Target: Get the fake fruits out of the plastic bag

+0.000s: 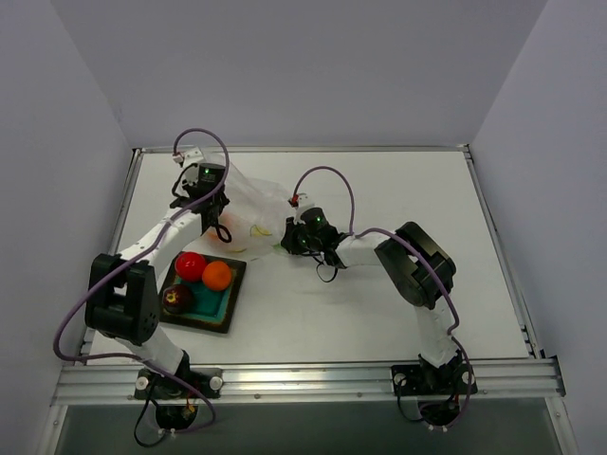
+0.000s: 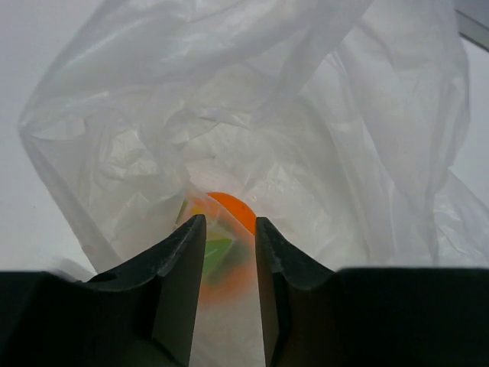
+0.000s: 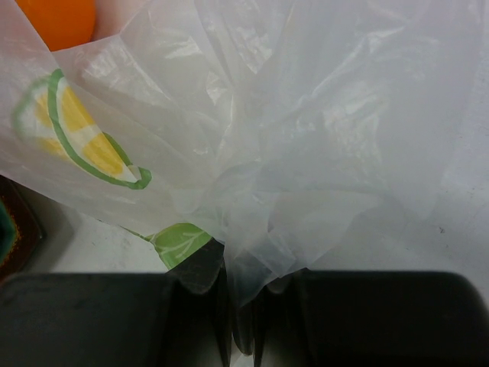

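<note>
Right pincer (image 3: 243,279) clamps plastic bag (image 3: 306,115) edge — left pincer (image 2: 228,229) gapes.

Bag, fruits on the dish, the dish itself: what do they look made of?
Plastic bag: thin clear film, wrinkled, see-through, so likely soft plastic. Fake fruits: glossy with bright highlights, probably hard plastic. Dish: smooth teal, dark rim; plastic or glazed ceramic, cannot tell.

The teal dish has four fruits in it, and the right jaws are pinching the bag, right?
No, three: the top view shows a red fruit, an orange fruit and a dark fruit in the dish. The right jaws do pinch the bag.
</note>
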You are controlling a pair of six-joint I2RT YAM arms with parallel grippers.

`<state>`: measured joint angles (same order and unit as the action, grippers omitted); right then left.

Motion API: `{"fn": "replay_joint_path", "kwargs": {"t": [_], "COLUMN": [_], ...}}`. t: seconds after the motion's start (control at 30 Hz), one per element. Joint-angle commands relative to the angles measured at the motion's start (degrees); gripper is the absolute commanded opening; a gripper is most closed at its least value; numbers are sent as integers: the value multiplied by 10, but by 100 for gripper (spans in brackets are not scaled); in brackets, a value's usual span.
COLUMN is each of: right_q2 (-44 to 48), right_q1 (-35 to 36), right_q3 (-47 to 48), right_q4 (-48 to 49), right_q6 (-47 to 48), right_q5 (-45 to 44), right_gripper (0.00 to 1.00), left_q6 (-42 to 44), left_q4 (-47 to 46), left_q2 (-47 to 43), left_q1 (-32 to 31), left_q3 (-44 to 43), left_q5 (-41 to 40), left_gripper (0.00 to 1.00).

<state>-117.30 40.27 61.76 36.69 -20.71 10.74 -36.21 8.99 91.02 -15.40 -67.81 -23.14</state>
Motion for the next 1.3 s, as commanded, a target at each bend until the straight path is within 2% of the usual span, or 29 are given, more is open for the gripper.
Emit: {"fn": "replay_joint_path", "kwargs": {"t": [0.0,0.07,0.2,0.37,0.67,0.83,0.97,1.27], "right_q2": [12,12,12,17,30,30,28,29], "right_q1": [4,4,4,7,7,7,7,7], "right_q3": [2,3,5,4,-1,-1,0,-1], "right_q4": [-5,-6,-9,-13,-13,-13,-13,-13], "right_q6": [11,11,11,13,14,15,14,15], "right_q5": [-11,-11,-12,-11,-12,-12,-11,-12], "right_gripper": [6,6,6,6,6,6,6,6], "left_q6": [10,12,15,23,27,24,25,15], "left_q4": [-6,34,77,139,174,175,179,177], "left_q2": [18,38,53,95,113,94,97,162], "left_q1": [1,0,-2,-2,-2,-2,-2,13], "left_q3": [-39,-66,-66,-102,-87,-69,-67,-90], "left_q5": [13,54,87,75,35,35,42,71], "left_gripper": [31,36,47,52,58,71,78,79]}}
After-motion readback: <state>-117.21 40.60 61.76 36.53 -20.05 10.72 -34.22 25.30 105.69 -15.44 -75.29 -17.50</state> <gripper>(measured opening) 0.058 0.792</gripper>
